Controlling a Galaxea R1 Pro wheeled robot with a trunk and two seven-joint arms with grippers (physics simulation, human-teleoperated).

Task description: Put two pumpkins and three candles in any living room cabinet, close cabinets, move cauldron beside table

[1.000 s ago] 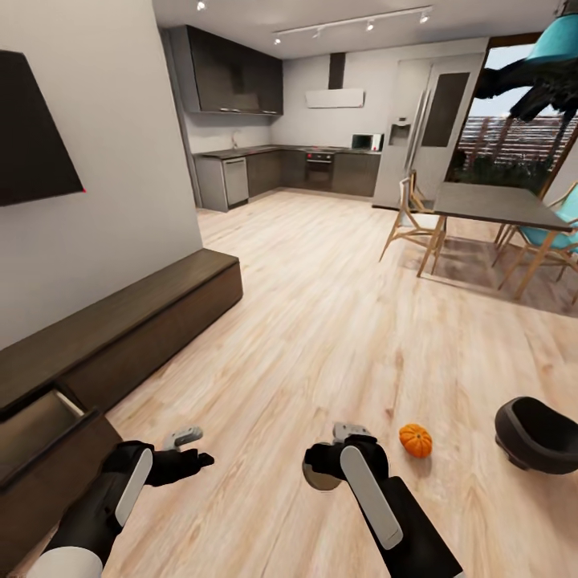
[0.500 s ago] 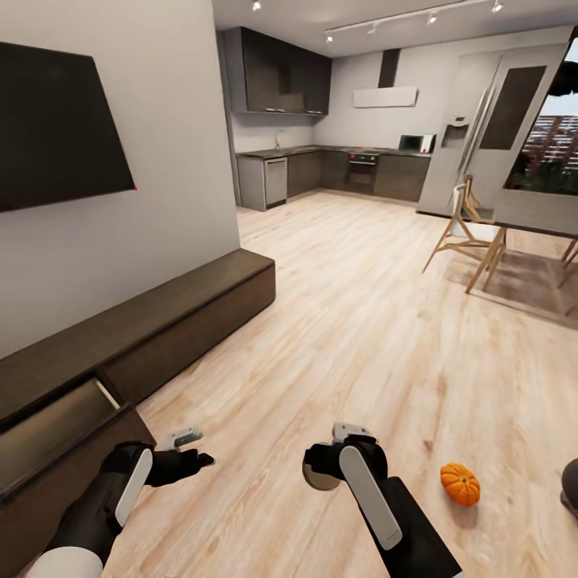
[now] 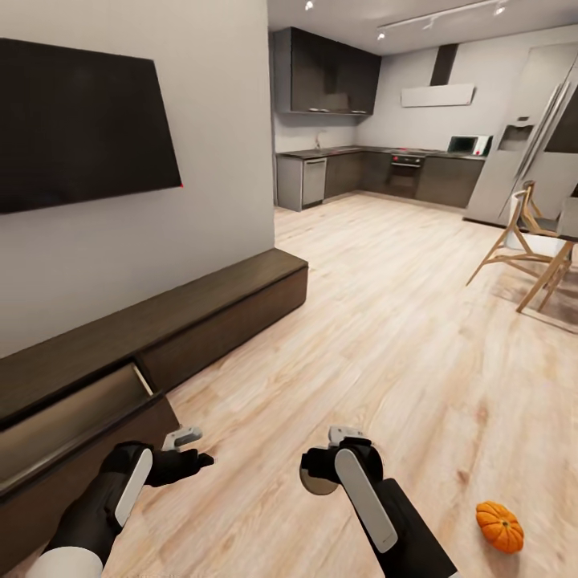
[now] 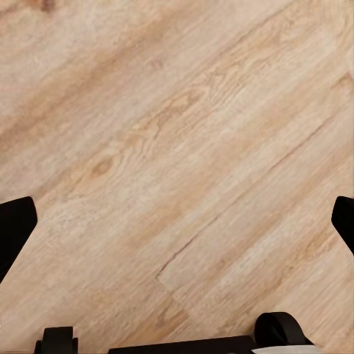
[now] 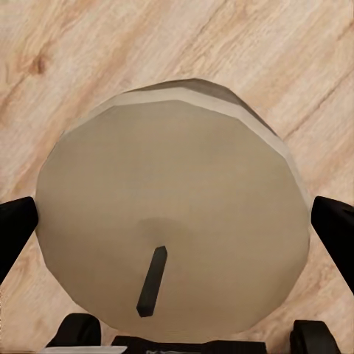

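Observation:
My right gripper [image 3: 323, 472] is shut on a cream-beige candle [image 3: 315, 482], held above the wood floor. The right wrist view shows the candle's flat top [image 5: 173, 228] with its dark wick, a finger [image 5: 15, 228] at each side. My left gripper [image 3: 193, 451] hangs open over bare floor [image 4: 177, 184], holding nothing. The dark brown cabinet [image 3: 233, 297] runs along the left wall. Its near drawer [image 3: 76, 409] stands pulled open, showing a pale beige lining. One orange pumpkin [image 3: 499, 527] lies on the floor to the right of my right arm.
A black TV [image 3: 80, 128] hangs on the wall above the cabinet. A wooden dining chair [image 3: 522, 249] stands at the right edge. The kitchen counters [image 3: 377, 172] are far back. Open floor lies between me and the cabinet.
The camera has turned left: the cabinet and TV have slid toward the middle, the pumpkin to the lower right corner, and the cauldron out of view. Both arms hold their pose.

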